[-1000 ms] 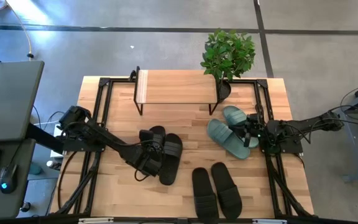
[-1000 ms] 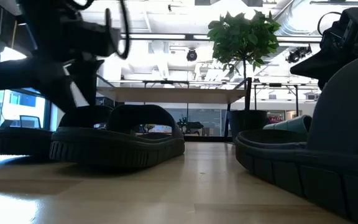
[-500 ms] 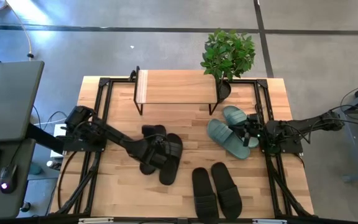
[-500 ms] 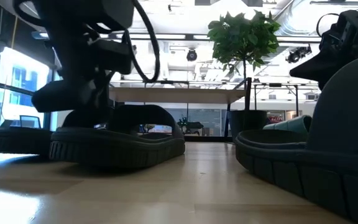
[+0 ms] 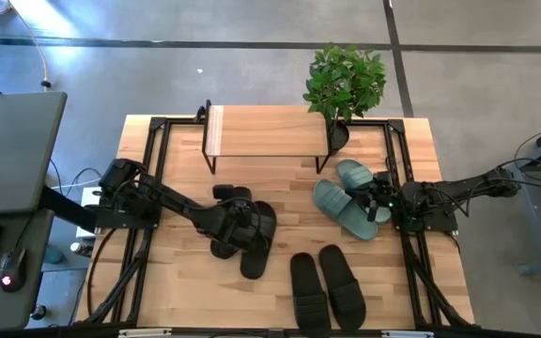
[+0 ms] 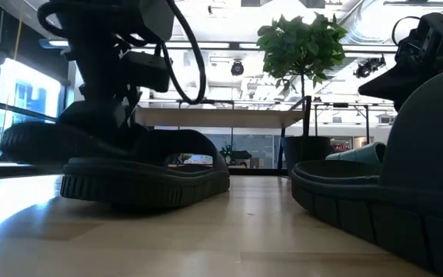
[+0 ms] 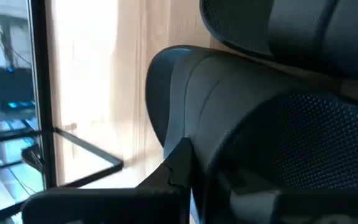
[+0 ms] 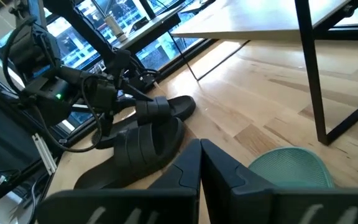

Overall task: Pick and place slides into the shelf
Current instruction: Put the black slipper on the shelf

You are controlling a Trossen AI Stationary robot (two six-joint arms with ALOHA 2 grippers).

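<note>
The left arm (image 5: 158, 199) reaches from the left edge of the surface (image 5: 280, 188) in toward the middle, stretched low and nearly flat, its wrist over the first black pair of slides (image 5: 245, 225). The left gripper (image 5: 228, 223) sits on the left slide of that pair, its fingers closed on the slide. In the low view that slide (image 6: 37, 142) is tilted with one end off the wood, while its mate (image 6: 144, 173) lies flat just beside it. The left wrist view shows a black strap (image 7: 260, 124) filling most of the picture, close against the arm's own dark fingers (image 7: 179, 168).

The shelf (image 5: 266, 131) stands at the far side of the surface, well apart from the held slide, with nothing on its plank top. A potted plant (image 5: 346, 84) stands at the shelf's right end.

Nearer the front edge, the second black pair (image 5: 327, 286) lies side by side, flat.

To the right lies the sage-green pair (image 5: 350, 199), one slide partly overlapping the other. The right arm (image 5: 458, 192) comes in from the right edge, folded low, with the right gripper (image 5: 381, 199) above the green slides. Its fingers are shut together with nothing between them, as the right wrist view shows, a green slide (image 8: 291, 168) lying near them.
</note>
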